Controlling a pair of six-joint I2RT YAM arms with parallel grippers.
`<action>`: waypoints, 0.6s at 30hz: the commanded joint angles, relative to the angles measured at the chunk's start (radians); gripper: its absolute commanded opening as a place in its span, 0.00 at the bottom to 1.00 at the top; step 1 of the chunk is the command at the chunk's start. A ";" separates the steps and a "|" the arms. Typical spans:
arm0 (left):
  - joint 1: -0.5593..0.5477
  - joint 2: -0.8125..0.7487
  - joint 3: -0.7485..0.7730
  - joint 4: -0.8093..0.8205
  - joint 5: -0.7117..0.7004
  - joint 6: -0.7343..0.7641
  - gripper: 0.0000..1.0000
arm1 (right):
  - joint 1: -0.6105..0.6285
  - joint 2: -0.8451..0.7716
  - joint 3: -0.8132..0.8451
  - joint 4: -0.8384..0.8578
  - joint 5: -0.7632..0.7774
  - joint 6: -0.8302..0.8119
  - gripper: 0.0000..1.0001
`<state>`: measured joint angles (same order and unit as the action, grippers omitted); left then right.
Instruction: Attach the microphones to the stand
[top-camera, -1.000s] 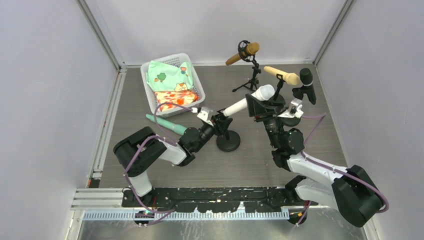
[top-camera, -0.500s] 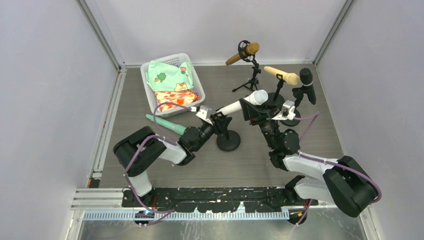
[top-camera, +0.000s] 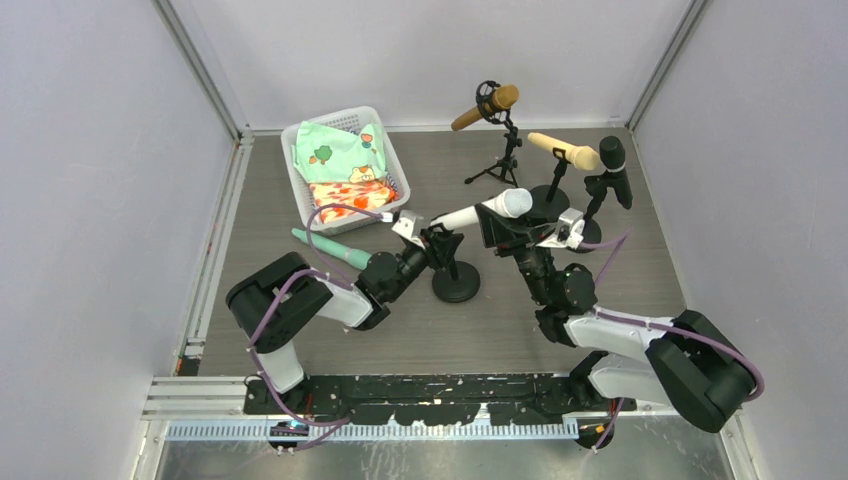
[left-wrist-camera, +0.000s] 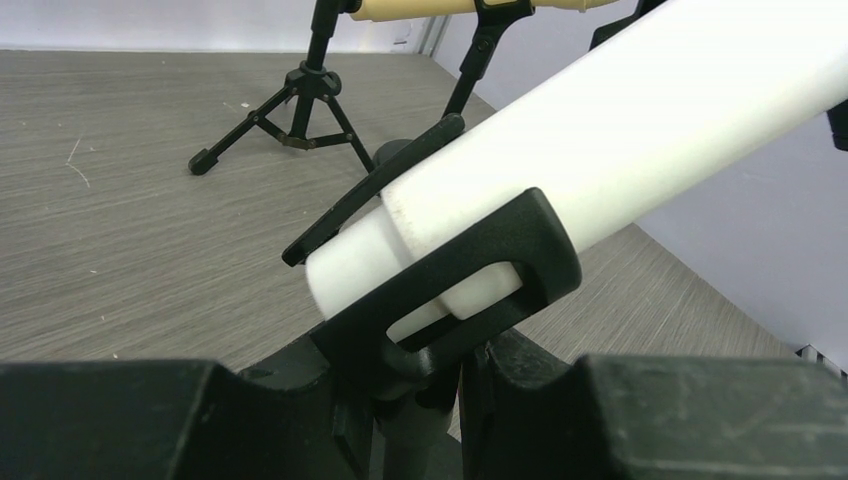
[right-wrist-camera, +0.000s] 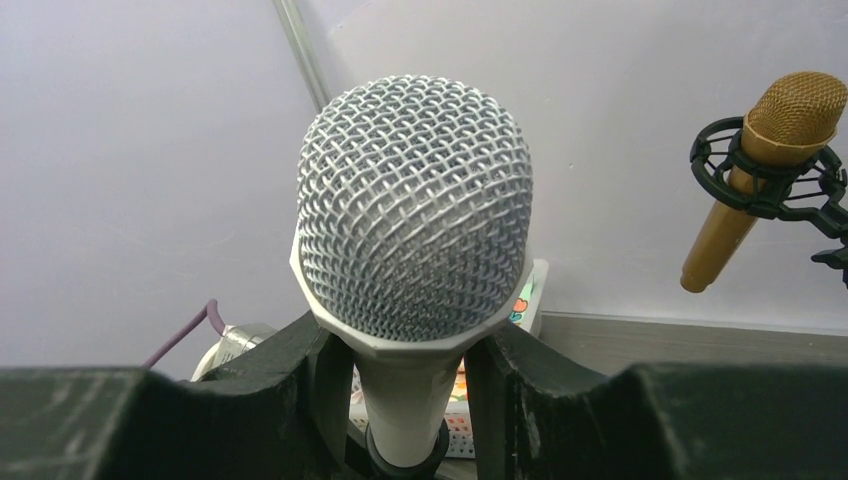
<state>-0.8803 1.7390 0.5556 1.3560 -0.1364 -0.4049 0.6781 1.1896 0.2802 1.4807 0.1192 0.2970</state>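
Observation:
The white microphone (top-camera: 480, 212) lies slanted above the round-based stand (top-camera: 456, 288), its mesh head (right-wrist-camera: 415, 210) filling the right wrist view. My right gripper (top-camera: 500, 225) is shut on its body just below the head. In the left wrist view the microphone's tail (left-wrist-camera: 350, 270) sits inside the stand's black clip (left-wrist-camera: 520, 250). My left gripper (left-wrist-camera: 420, 410) is shut on the stand's post right under that clip. A mint green microphone (top-camera: 330, 248) lies on the table to the left. The brown (top-camera: 485, 107), cream (top-camera: 565, 150) and black (top-camera: 615, 170) microphones sit on stands at the back.
A white basket (top-camera: 300, 185) holding patterned cloth stands at the back left, close to the mint microphone. The tripod (top-camera: 500, 165) and two other stand bases crowd the back right, just behind my right arm. Grey walls close in on three sides.
My right arm has carried the white microphone leftward and lower, bringing its tail into the stand's clip. The left gripper has kept its hold on the stand.

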 joint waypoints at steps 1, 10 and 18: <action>-0.021 -0.019 0.062 0.075 0.123 0.022 0.00 | 0.025 0.103 -0.042 -0.237 -0.040 -0.026 0.01; -0.026 -0.036 0.054 0.075 0.158 0.048 0.00 | 0.024 0.260 -0.036 -0.184 -0.073 0.025 0.01; -0.025 -0.043 0.025 0.075 0.056 0.066 0.00 | 0.023 0.247 -0.068 -0.091 -0.042 0.056 0.01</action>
<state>-0.8562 1.7390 0.5571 1.3499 -0.1646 -0.4076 0.6701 1.3422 0.3214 1.5471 0.1791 0.3965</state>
